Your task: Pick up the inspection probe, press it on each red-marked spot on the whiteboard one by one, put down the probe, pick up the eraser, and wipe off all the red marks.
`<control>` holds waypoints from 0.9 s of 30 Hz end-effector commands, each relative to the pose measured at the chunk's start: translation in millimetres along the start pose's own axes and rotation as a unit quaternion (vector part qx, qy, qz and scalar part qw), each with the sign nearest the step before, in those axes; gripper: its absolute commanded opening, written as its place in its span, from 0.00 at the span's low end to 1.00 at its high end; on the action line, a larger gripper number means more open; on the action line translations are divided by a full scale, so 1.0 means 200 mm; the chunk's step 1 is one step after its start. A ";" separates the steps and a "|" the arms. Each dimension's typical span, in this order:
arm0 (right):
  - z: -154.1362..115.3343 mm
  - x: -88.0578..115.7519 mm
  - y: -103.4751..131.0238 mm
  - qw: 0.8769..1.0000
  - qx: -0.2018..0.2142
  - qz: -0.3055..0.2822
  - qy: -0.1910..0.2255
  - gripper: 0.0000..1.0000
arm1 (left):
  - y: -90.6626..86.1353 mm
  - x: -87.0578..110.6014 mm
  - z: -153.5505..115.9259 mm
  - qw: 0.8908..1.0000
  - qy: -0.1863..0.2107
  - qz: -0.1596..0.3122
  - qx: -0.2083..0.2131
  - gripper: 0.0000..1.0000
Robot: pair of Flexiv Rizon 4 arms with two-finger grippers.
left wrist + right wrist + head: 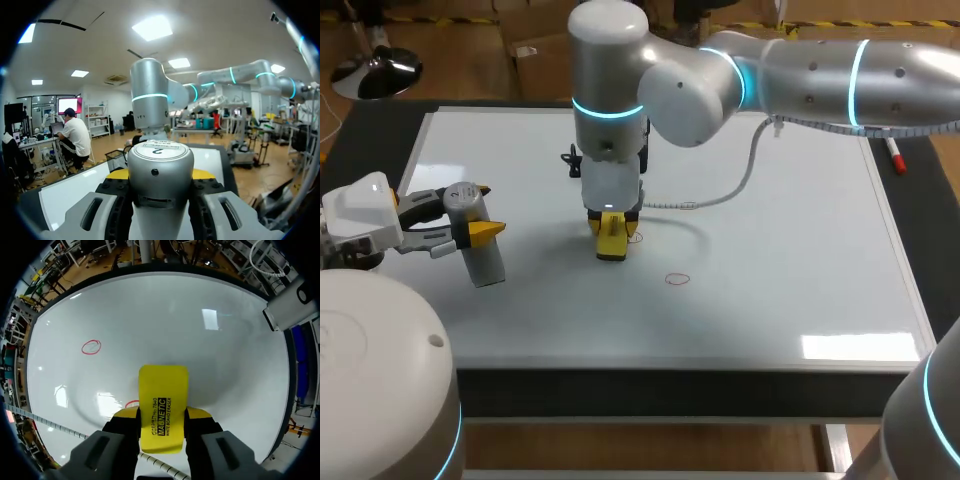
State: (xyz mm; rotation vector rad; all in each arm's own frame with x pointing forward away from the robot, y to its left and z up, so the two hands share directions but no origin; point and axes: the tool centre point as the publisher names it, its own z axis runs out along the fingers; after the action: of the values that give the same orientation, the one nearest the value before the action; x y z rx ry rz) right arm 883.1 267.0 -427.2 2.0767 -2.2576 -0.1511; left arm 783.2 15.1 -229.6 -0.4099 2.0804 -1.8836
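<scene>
**Right hand clamped on yellow eraser, on whiteboard**

Left hand closed around grey probe, at whiteboard's left side, well apart from eraser. Right wrist view only: red mark at eraser's edge, red circle ahead.

From where I sit at the controls, this looks like a robotics lab, set up as a test bench. Two grey jointed arms with glowing teal rings, my left arm and my right arm, stand over a whiteboard laid flat on a dark table. A partly coiled cable hangs from the right arm over the board. A red marker lies by the board's far right edge, and a hand-drawn red circle is on its surface. My left gripper clamps a numbered metal probe.
</scene>
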 end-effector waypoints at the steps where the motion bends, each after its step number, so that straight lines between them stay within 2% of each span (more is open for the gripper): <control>1: 0.02 0.03 -0.01 1.000 -0.004 0.001 -0.004 0.00 | -0.01 0.00 0.00 1.000 0.000 0.000 0.000 0.00; 13: 0.09 0.14 -0.02 0.999 -0.018 0.030 -0.004 0.00 | -0.01 0.00 0.00 1.000 0.000 0.000 0.000 0.00; 27: 0.04 0.30 0.03 0.997 -0.009 0.074 0.003 0.00 | -0.01 0.00 0.00 1.000 0.000 0.000 0.000 0.00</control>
State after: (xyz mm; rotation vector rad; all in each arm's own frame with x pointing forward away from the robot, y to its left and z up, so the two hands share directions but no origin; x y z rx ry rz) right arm 877.7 219.5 -432.2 1.8823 -2.3738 -0.1611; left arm 783.2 15.1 -229.6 -0.4100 2.0803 -1.8837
